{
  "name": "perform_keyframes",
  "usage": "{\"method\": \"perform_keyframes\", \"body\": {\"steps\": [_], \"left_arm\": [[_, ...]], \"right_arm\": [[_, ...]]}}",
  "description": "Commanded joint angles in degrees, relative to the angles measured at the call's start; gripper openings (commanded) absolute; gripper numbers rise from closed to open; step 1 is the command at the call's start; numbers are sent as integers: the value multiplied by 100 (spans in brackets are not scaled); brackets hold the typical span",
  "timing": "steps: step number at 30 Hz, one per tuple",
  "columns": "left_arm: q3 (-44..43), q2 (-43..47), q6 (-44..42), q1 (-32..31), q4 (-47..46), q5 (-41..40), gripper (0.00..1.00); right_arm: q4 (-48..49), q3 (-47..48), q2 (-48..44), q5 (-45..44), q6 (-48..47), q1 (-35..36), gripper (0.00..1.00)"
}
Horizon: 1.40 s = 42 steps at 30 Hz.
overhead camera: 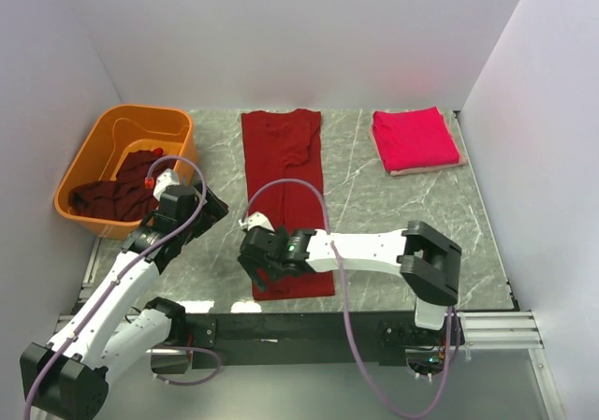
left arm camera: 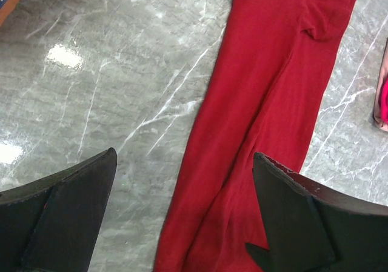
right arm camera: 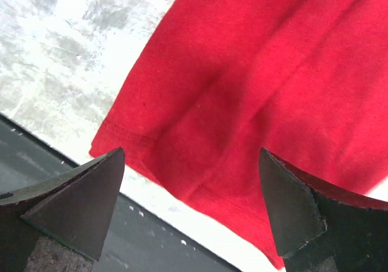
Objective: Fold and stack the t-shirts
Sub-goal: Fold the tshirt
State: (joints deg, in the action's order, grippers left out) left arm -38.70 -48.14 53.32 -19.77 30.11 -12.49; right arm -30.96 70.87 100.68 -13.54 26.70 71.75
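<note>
1. Your left gripper [left arm camera: 185, 157] stands wide open with nothing held. Through its jaws you see bare grey marble table [overhead camera: 402, 224] on one side and the long edge of the dark red t-shirt [overhead camera: 281, 158] on the other.
2. That t-shirt lies flat down the middle of the table as a narrow strip, running from the far edge to the near edge.
3. Your right gripper [right arm camera: 192, 152] is also spread fully open and grips nothing. It hangs over the near left corner of the t-shirt, and the hem shows between its fingers.
4. Just beyond that hem the table ends. A dark rail [overhead camera: 309, 326] runs along the near edge, close under the right gripper.
5. The right arm reaches in from the right across the near end of the strip and hides part of the cloth in the top view. Its purple cable [overhead camera: 323, 205] arches over the middle of the t-shirt.
6. The orange tub [overhead camera: 103, 125] sits at the far left, just beside the left arm's wrist. Crumpled maroon t-shirts [overhead camera: 112, 195] are heaped inside, spilling toward its near wall.
7. The left arm's own cable loop [overhead camera: 178, 163] rises over the tub's right rim.
8. A folded crimson-pink t-shirt [overhead camera: 415, 139] lies at the far right, well apart from both grippers.
</note>
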Motion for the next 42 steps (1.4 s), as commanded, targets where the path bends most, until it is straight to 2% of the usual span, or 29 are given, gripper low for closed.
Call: {"method": "perform_keyframes", "body": {"steps": [1,9,22,37,42], "left_arm": [[11,-37,56,-18,-31,-34,100],[38,-64,21,-18,-128,36,99],[64,-73,21,-18,-145,89,99],[64,-275,-85,-18,-49,467,99],[125,-275,-138,-18,56,686,100]], "right_arm": [[-128,269,284,-174,-77,103,97],[-384,76,470,-359,90,182,97],[-851,-196,128,-1195,889,147,97],[-209,-1277,-796,-325,1672,-284,97],[-323,-1514,-1015,-377,1952,-372,97]]}}
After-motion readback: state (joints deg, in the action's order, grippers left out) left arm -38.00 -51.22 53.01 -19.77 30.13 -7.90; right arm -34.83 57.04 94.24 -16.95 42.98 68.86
